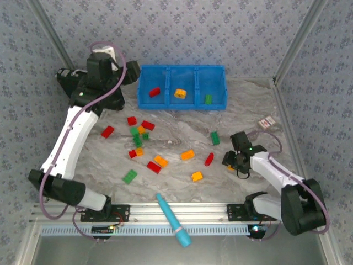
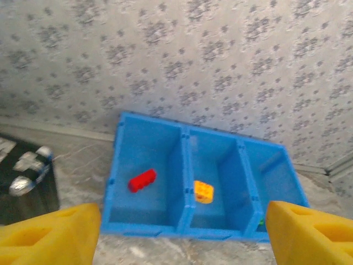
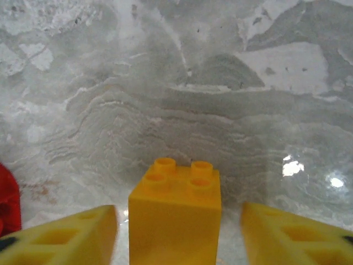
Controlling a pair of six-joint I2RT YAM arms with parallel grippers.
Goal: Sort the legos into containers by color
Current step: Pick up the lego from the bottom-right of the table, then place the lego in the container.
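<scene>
- Right gripper (image 3: 177,212): jaws spread, straddling an upright yellow brick (image 3: 175,226) on the tabletop (image 3: 231,110), with gaps on both sides; apparently poised to pinch.
- Left gripper (image 2: 183,212): spread, empty, high up, left of the blue bin (image 2: 117,160).
- Clearance: red brick (image 3: 8,199) close on the left; bare marble ahead; the bin's middle compartment (image 2: 220,165), holding yellow, well apart.

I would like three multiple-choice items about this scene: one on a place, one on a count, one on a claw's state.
1. Where in the blue bin lies the red brick?
A. left compartment
B. middle compartment
C. right compartment
2. How many bricks lie in the bin?
A. one
B. three
C. six
3. The right claw is:
A. shut on a green brick
B. open above the bin
C. open around a yellow brick
Answers: 1 A, it lies leftmost; 2 B, one per compartment; 3 C, gaps flank the brick.
</scene>
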